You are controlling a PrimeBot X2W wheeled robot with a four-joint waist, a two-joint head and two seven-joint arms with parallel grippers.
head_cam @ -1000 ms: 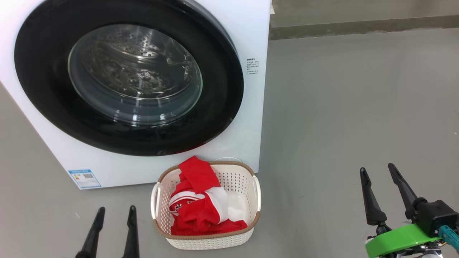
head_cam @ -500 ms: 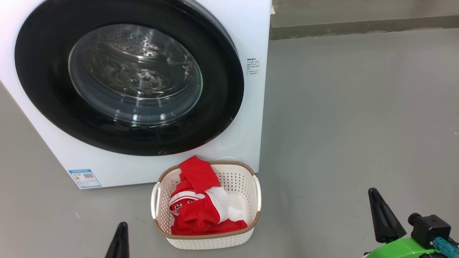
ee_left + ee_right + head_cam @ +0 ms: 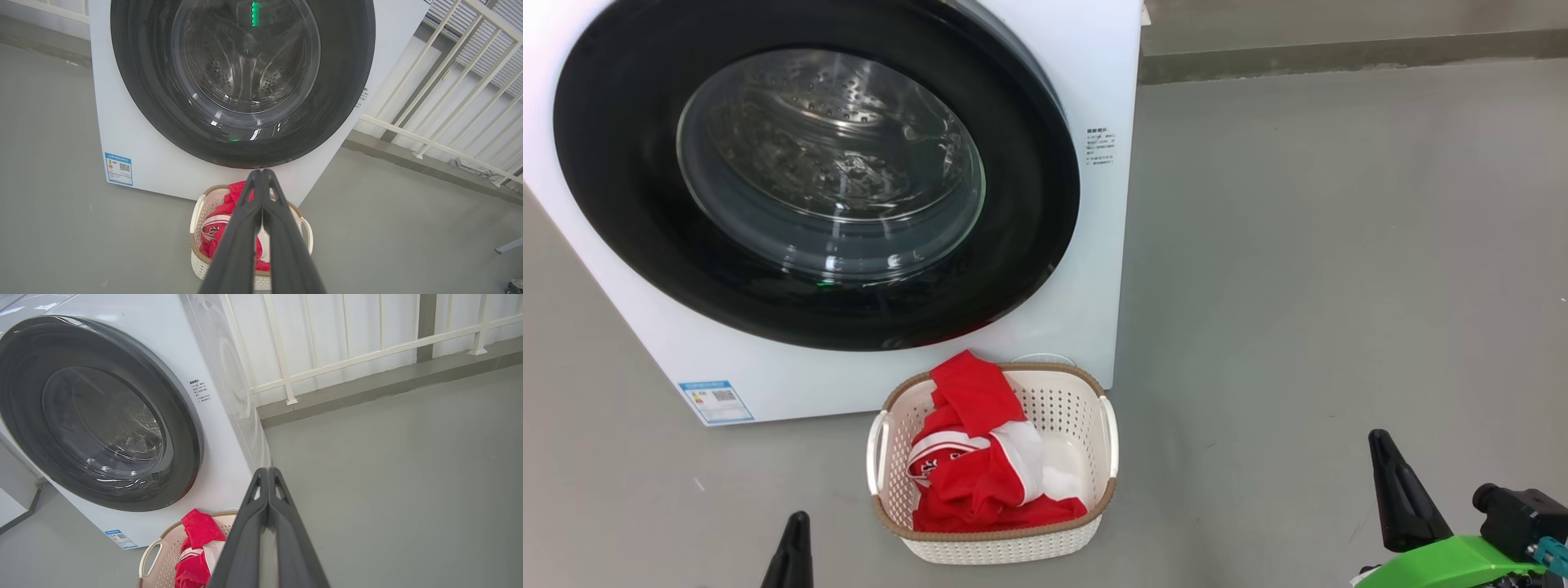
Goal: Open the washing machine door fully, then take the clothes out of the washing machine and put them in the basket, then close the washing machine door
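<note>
Clothes [image 3: 977, 483] in basket [image 3: 1005, 552]: soft, light; pinch a raised fold. Door [image 3: 1031, 204]: rigid, glossy rim, probably slippery; handle not discernible. Left gripper [image 3: 261, 174], right gripper [image 3: 267, 472]: fingers together, empty.

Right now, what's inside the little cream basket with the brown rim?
Crumpled white-banded red clothes lie in the cream perforated plastic basket, one end poking over its far rim. Anything underneath them is covered.

Glossy black rim and clear glass on the door [image 3: 1029, 204]; smooth white shell on the washing machine [image 3: 1094, 269]; soft red fabric clothes [image 3: 968, 482]; perforated plastic basket [image 3: 1058, 404]; matt grey floor [image 3: 1339, 245].
</note>
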